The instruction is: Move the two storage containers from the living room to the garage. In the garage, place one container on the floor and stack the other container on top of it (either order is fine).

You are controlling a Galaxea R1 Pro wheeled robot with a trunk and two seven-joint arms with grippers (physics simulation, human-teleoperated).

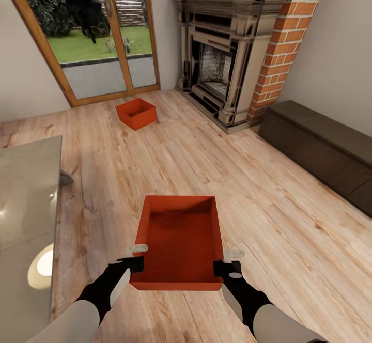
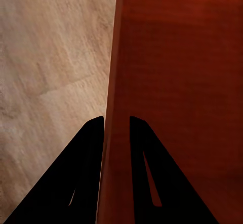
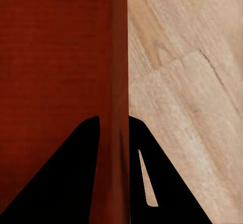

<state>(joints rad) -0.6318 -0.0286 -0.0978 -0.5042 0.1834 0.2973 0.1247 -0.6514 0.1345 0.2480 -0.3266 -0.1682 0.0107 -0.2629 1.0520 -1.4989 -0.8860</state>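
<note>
Low and forward, left pincer (image 1: 138, 256) and right pincer (image 1: 230, 262) each clamping near container (image 1: 180, 239) walls (opposite sides).

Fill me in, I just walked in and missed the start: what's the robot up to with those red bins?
The robot has one storage container gripped on both sides: the left gripper and the right gripper each have their jaws closed over a side wall. The second container sits on the wood floor farther ahead, near the glass door and the brick fireplace. Both are in the living room, not the garage.
</note>
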